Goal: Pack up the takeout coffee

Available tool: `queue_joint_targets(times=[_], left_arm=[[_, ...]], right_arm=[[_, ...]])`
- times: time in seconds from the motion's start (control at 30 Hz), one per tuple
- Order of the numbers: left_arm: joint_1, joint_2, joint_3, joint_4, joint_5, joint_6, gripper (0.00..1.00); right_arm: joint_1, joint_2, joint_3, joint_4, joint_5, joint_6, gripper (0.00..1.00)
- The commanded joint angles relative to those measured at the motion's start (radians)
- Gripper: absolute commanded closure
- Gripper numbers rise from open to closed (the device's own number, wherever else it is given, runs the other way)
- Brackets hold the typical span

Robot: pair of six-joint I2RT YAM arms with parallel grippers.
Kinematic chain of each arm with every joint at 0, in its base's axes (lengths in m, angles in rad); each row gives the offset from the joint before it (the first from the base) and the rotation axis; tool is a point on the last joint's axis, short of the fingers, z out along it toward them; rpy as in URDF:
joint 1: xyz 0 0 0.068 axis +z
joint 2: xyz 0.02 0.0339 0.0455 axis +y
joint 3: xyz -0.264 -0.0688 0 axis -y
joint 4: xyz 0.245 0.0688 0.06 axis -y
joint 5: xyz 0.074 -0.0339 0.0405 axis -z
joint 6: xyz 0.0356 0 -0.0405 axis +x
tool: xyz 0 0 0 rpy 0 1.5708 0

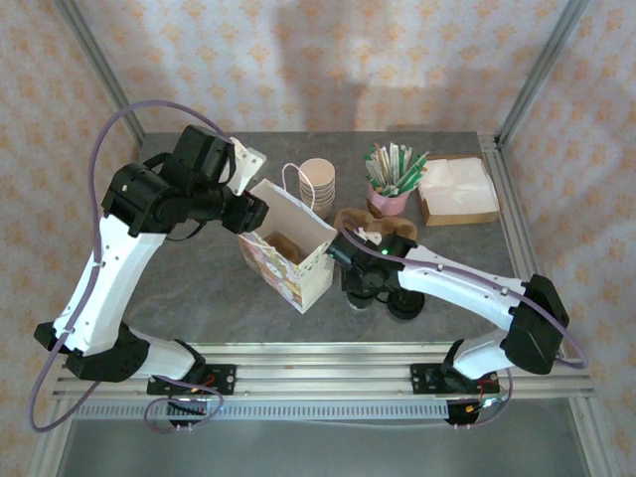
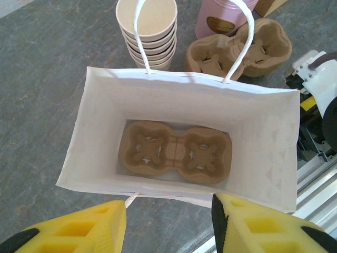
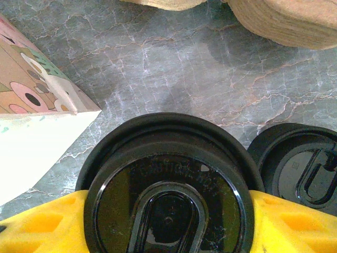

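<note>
Both pads (image 3: 37,226) of the right tool (image 3: 168,216) flank the takeout coffee (image 3: 168,168).

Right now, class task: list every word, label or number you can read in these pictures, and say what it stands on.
Black lid: raised lettering, seemingly "CAUTION HOT", faint.
Second lid: small raised mark, unreadable.
Pink pot: brown oval label, too blurred to read.

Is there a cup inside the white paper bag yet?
No, the white paper bag holds just a brown cardboard cup carrier lying flat on its bottom, both sockets empty.
</note>
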Motion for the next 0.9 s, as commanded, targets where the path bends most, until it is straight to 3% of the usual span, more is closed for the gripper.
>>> queue_joint_targets(times=[0.0,0.2,0.53,0.7,0.87], left_arm=[[-0.006,-0.005,0.033,0.007,-0.031,-0.010,0.50],[-0.005,-0.056,0.027,0.126,-0.051,-0.068,0.40],[0.026,-0.130,-0.015,0.265,-0.194,-0.170,0.36],[0.242,-0.166,-0.075,0.354,-0.024,-0.278,0.36],[0.361,-0.199,-0.136,0.427,0.013,-0.356,0.35]], right_arm=[[0.004,-0.029,-0.002,-0.028,0.033,-0.013,0.40],[0.004,-0.085,0.053,-0.079,0.074,-0.034,0.41],[0.004,-0.152,0.159,-0.187,0.126,-0.090,0.42],[0.004,-0.166,0.242,-0.250,0.159,-0.133,0.42],[0.004,-0.178,0.349,-0.310,0.174,-0.182,0.43]])
